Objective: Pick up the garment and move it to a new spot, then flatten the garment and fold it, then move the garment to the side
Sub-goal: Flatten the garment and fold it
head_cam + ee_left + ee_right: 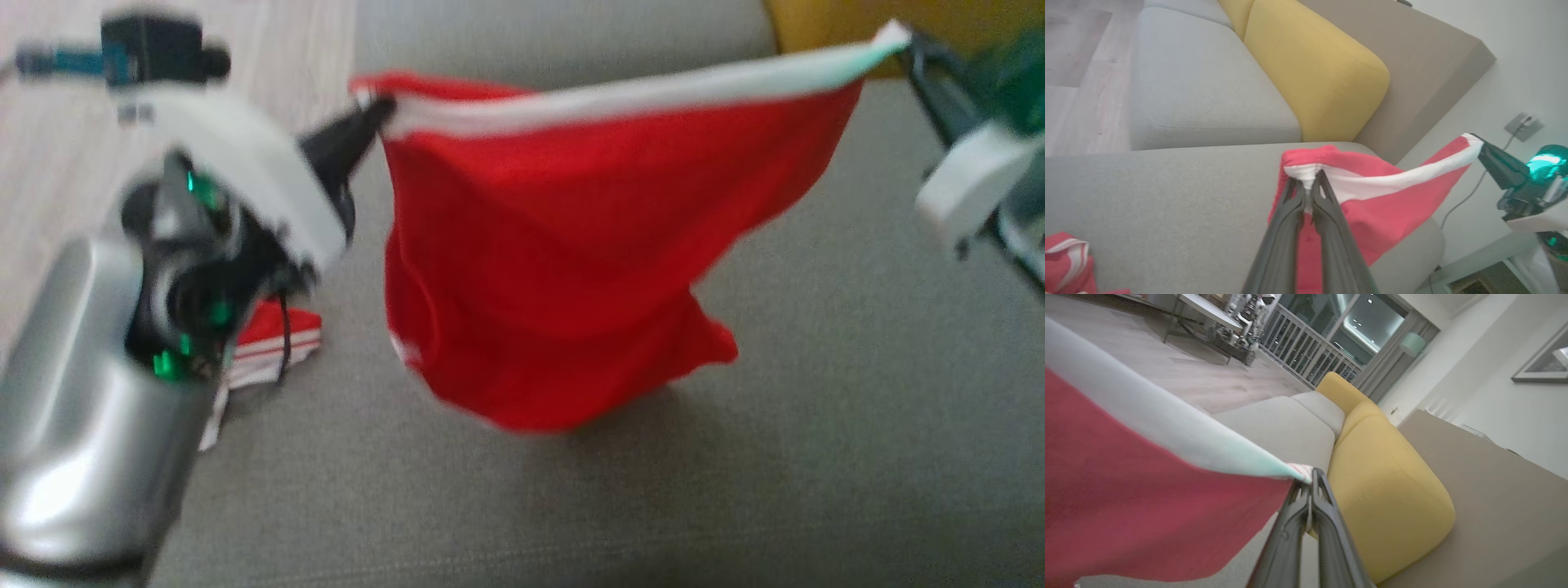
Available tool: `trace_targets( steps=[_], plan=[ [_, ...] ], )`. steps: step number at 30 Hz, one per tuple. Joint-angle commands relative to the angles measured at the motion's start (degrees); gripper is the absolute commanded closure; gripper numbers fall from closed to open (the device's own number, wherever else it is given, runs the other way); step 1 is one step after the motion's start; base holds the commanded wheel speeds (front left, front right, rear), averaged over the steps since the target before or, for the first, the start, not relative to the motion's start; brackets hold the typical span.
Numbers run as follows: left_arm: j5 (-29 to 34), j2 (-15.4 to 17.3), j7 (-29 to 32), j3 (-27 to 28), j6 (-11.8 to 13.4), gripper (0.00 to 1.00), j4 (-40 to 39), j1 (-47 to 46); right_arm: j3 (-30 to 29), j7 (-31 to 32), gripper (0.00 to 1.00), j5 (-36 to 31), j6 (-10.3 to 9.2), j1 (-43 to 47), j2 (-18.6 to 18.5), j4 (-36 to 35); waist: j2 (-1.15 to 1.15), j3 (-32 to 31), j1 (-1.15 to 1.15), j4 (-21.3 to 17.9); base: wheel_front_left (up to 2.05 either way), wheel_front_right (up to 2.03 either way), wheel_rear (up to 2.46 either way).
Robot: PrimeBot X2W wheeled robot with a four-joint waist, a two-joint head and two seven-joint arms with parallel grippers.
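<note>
- Head view: the red soft-cloth garment with a white edge band (555, 269) hangs in the air above the grey woven sofa seat (816, 457). It is stretched by its band between the left jaws and the right jaws. The view is blurred, so I cannot tell whether its bunched lower end touches the seat. The likely trouble is that the limp body sags in a twisted pouch and may land creased rather than flat. A small red-and-white striped cloth (298, 331) lies on the seat just behind the left arm, and setting down there could tangle the two.
- Left wrist view: the left arm's long dark fingers (1286, 228) are pressed together, pinching a gathered bit of the white band. The hold is at the very tips, so a harder pull apart could slide the band out. Beyond sits a plump mustard-yellow cushion (1318, 69) with a fine-grained cover.
- Right wrist view: the right arm's dark fingers (1331, 531) are closed on the band's far corner with only a sliver of cloth between them. I judge this the weaker hold. The band runs flat and taut, and the red part looks matte and slack.
</note>
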Motion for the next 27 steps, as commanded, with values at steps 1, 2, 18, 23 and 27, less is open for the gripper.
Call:
trace_targets(
  steps=[1,2,18,23,27],
  plan=[
    [1.63,1.2,0.49,2.02,0.25,1.0,1.19,-8.52,2.13,-0.02,1.0,2.28,0.39,-6.51,-2.42,0.23,0.0,4.72,0.0,-0.81,0.0,0.0,0.0],
    [2.55,0.85,0.54,1.62,0.43,1.0,3.37,-11.19,3.49,-0.21,1.0,3.96,0.39,-9.34,-3.13,1.74,0.0,6.89,0.0,-1.12,0.0,0.0,0.0],
    [18.92,-11.54,-35.16,-0.99,-7.32,1.0,49.93,-56.78,0.41,-30.89,1.0,-1.7,0.39,-57.19,7.99,44.57,0.0,30.72,0.0,-3.69,0.0,0.0,0.0],
    [18.33,-13.89,-39.9,-4.36,-10.99,1.0,59.5,-51.72,2.44,-31.61,1.0,-1.18,0.39,-48.65,12.82,49.55,0.0,29.47,0.0,-3.33,0.0,0.0,0.0],
    [17.7,-14.6,-41.8,-8.5,-13.71,1.0,64.79,-44.88,8.43,-31.64,1.0,1.69,0.39,-38.84,13.64,52.03,0.0,26.85,0.0,-2.11,0.0,0.0,0.0]
  ],
)
